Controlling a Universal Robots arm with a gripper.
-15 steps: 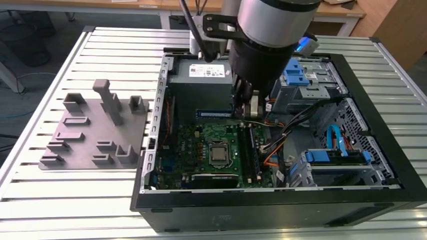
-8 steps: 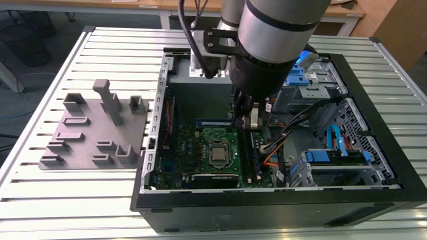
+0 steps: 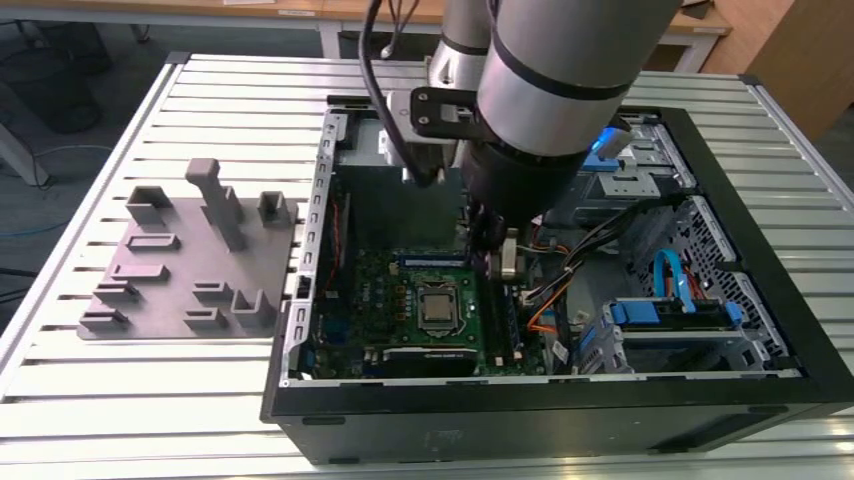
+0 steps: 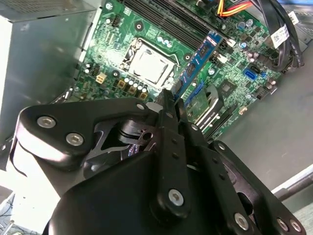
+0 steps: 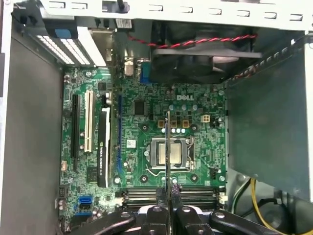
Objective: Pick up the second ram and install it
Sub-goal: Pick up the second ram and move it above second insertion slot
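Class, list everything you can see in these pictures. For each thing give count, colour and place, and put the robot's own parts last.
table: one, silver, slatted, under everything.
holder block: one, grey, on the table, at the exterior view's left of the case.
computer case: one, black, open, on the table.
motherboard: one, green, inside the case.
processor socket: one, silver, mid-motherboard.
fan: one, black, at a case wall.
second ram: one, green-blue, held over the motherboard.
arm: one, silver-grey, reaching into the case.
hand: one, black, shut on the second ram.
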